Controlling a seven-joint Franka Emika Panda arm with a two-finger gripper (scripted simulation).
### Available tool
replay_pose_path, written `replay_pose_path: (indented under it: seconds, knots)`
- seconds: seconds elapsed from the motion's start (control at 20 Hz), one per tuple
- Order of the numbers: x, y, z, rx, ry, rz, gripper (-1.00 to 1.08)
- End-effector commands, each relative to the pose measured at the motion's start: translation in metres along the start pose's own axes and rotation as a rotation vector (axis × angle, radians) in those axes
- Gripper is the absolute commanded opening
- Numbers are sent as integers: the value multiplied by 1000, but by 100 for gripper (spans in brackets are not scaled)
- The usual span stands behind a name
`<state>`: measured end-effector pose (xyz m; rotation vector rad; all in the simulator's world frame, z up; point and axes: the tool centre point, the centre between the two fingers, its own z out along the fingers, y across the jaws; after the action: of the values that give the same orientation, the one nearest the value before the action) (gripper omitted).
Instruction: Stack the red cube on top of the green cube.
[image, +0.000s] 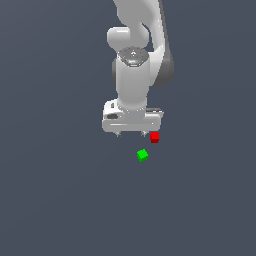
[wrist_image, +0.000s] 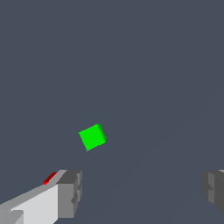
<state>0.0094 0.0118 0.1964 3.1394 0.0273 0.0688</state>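
The red cube lies on the dark floor just to the exterior view's right of my gripper. The green cube lies a little nearer the camera, apart from the red one. My gripper is open and empty, its short fingertips pointing down, with neither cube between them. In the wrist view the green cube sits ahead of the spread fingers, and only a sliver of the red cube shows behind one finger. The gripper's midpoint in the wrist view is over bare floor.
The white arm rises above the gripper toward the top of the exterior view. A plain dark grey floor surrounds the cubes.
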Motion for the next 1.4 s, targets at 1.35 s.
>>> replay_pose_path:
  seconds: [1.35]
  knots:
    - [-101, -122, 109, 2, -40, 9, 100]
